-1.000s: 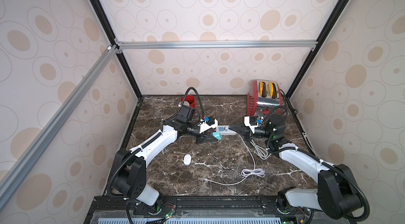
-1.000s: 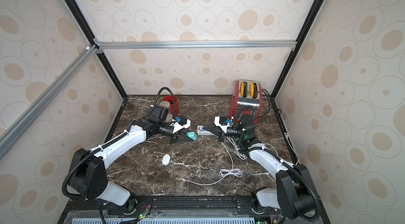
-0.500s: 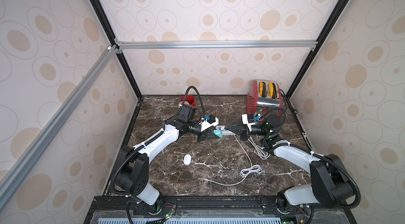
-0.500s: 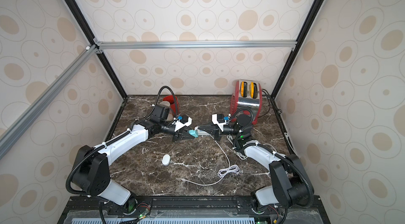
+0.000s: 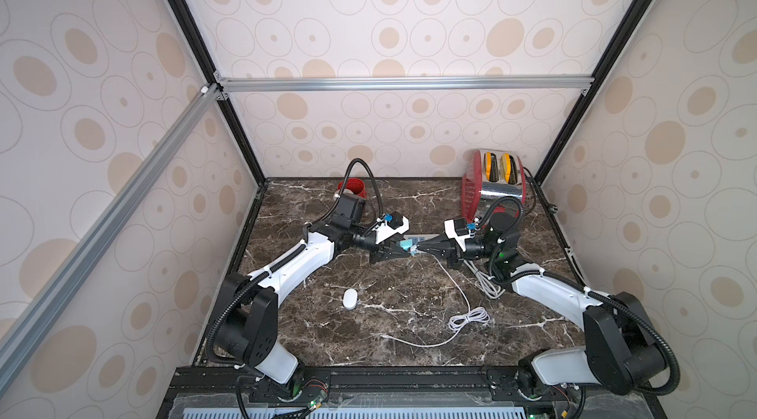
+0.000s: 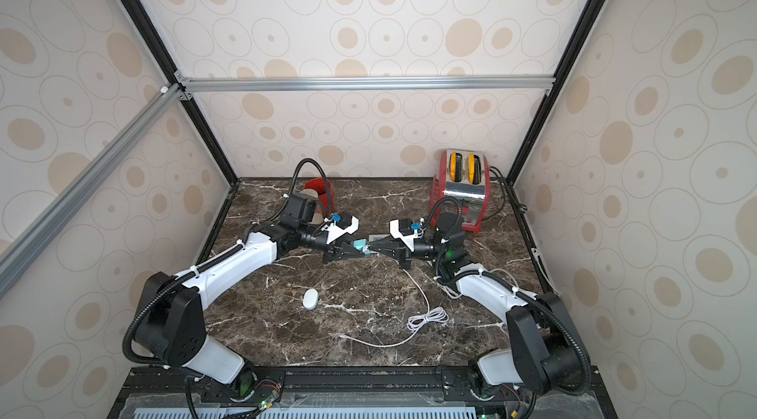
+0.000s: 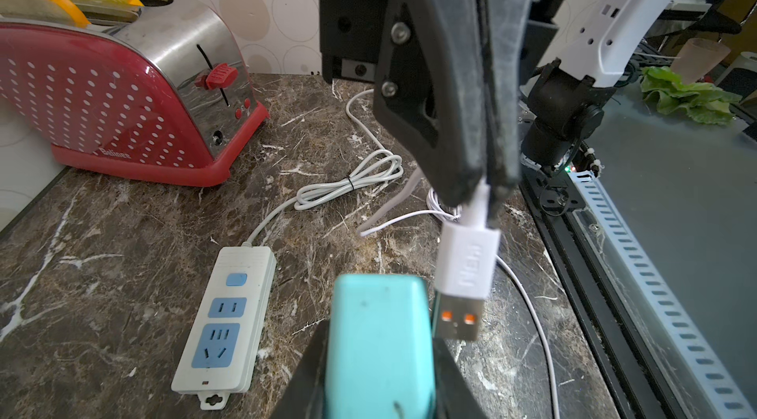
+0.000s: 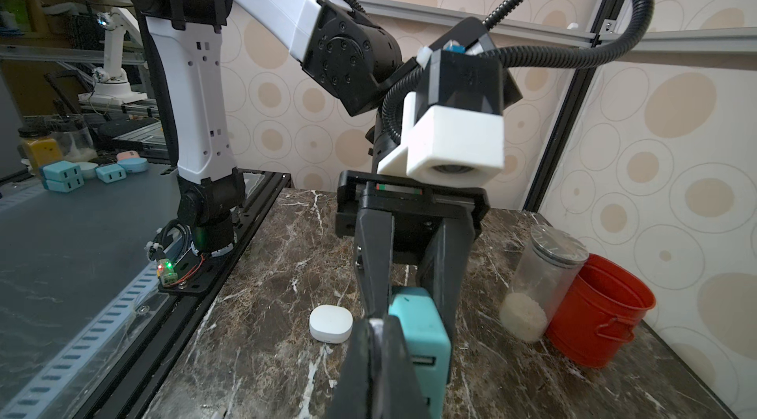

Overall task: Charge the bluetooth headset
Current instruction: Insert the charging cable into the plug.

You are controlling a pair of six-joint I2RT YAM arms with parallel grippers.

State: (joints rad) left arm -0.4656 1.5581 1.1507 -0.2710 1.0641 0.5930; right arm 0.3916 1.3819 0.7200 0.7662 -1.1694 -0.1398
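The bluetooth headset (image 5: 350, 299) (image 6: 310, 298) (image 8: 331, 322), a small white oval case, lies alone on the marble toward the front left, away from both grippers. Above mid-table my left gripper (image 5: 400, 250) (image 7: 381, 359) is shut on a teal cube adapter (image 7: 381, 339) (image 8: 422, 339) (image 6: 359, 246). My right gripper (image 5: 418, 250) (image 8: 379, 329) faces it tip to tip, shut on the white USB plug (image 7: 465, 269) of a thin cable (image 5: 469, 316). The plug's metal end sits just beside the adapter's edge.
A white power strip (image 7: 229, 314) lies on the marble under the two grippers, its cord bundled toward the right. A red toaster (image 5: 491, 187) stands at the back right. A red bucket (image 8: 598, 314) and a clear jar (image 8: 540, 286) stand at the back left.
My right gripper has moved left with the plug until its tip meets the left gripper's adapter. The left gripper has shifted slightly back and up. The headset has not moved.
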